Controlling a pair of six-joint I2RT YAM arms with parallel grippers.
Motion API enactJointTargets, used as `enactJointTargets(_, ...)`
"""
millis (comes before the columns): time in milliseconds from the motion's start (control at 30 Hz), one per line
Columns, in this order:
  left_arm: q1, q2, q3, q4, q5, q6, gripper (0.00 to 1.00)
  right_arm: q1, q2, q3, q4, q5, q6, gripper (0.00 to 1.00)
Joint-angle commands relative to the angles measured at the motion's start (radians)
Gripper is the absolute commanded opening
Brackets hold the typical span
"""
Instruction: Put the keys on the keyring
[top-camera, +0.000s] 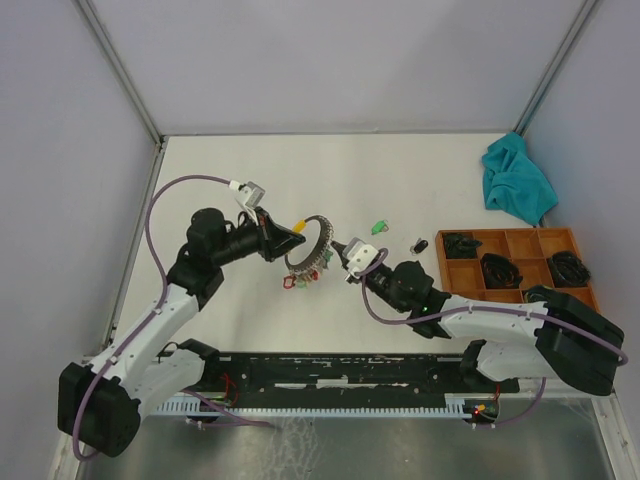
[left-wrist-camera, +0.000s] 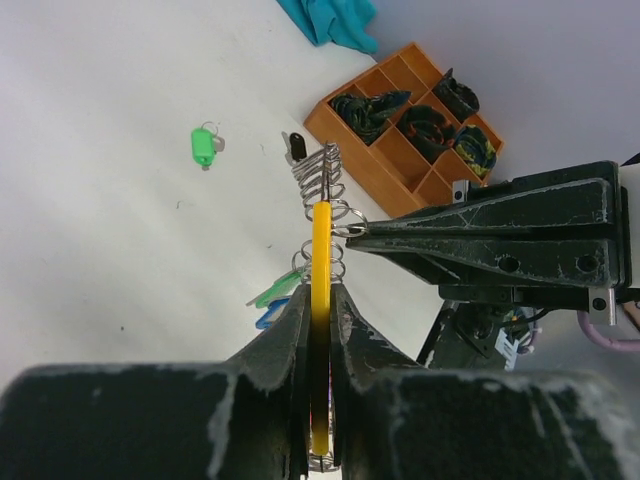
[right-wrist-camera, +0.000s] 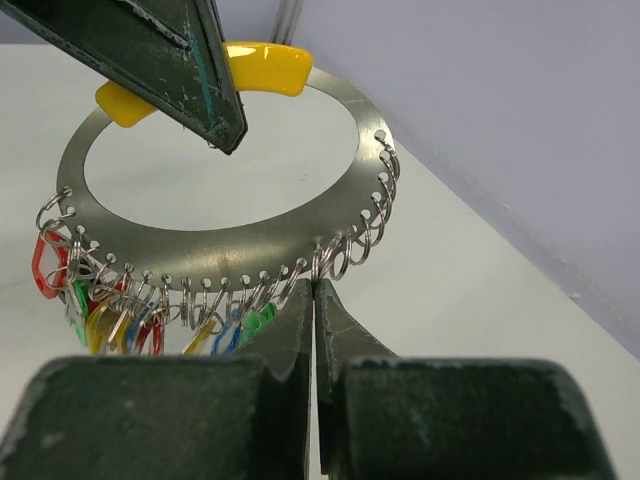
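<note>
In the middle of the tabletop (top-camera: 400, 170) the left gripper (left-wrist-camera: 320, 300) pinches the keyring (right-wrist-camera: 220, 235) by its yellow tab (right-wrist-camera: 262, 68), and the right gripper (right-wrist-camera: 313, 300) has its fingers pressed together at the ring's rim among the little loops. Both loose keys lie beyond, toward the right edge: the green key (top-camera: 379, 227) just past the right gripper, the black key (top-camera: 420, 244) near the tray (top-camera: 462, 275), so the right arm looks nearer
</note>
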Motion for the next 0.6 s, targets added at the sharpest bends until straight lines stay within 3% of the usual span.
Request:
enactJointTargets(0,0.005,0.021,-0.105,0.259,-0.013,-0.202,0.14,-0.049,-0.073,-0.003,-0.060,-0.127,0.010,0.01)
enactJointTargets(333,-0.004,0.076,-0.283,0.498,-0.075,-0.314,0.44,-0.229,-0.094,0.015,-0.210,-0.391,0.105,0.01)
enactJointTargets(567,-0.024,0.013,-0.420,0.593,-0.221,-0.281,0.47,-0.296,-0.060,0.053,-0.293,-0.522,0.126,0.01)
